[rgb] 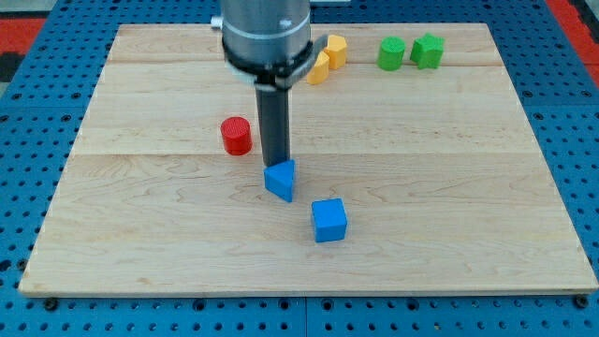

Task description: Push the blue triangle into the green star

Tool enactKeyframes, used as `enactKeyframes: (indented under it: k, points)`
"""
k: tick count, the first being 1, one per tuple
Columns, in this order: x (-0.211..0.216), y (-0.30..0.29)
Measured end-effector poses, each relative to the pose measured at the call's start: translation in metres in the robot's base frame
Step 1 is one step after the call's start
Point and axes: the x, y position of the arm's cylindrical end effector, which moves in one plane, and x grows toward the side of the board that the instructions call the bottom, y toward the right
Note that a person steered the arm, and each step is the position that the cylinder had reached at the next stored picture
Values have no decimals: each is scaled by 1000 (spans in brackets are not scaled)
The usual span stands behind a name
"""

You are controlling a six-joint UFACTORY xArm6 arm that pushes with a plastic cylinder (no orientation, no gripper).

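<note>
The blue triangle (280,180) lies near the middle of the wooden board (449,187). My tip (275,164) stands right at its upper left edge, touching or nearly touching it. The green star (428,51) sits at the view's top right, far from the triangle. A second green block (391,52), rounder in shape, stands just left of the star.
A blue cube (328,220) lies just below and right of the triangle. A red cylinder (236,136) stands left of my tip. Two yellow blocks (328,58) sit at the top, partly hidden behind the arm's body.
</note>
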Motion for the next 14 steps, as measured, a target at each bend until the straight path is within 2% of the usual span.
enactKeyframes:
  k: [1,2,3,4,5,6,7,8,10,13,14]
  points:
    - [8,29]
    - [23,-43]
    - [66,-52]
    - [75,-25]
    - [13,11]
    - [-22,58]
    - [-8,43]
    - [37,46]
    - [-42,157]
    - [-160,171]
    - [-120,164]
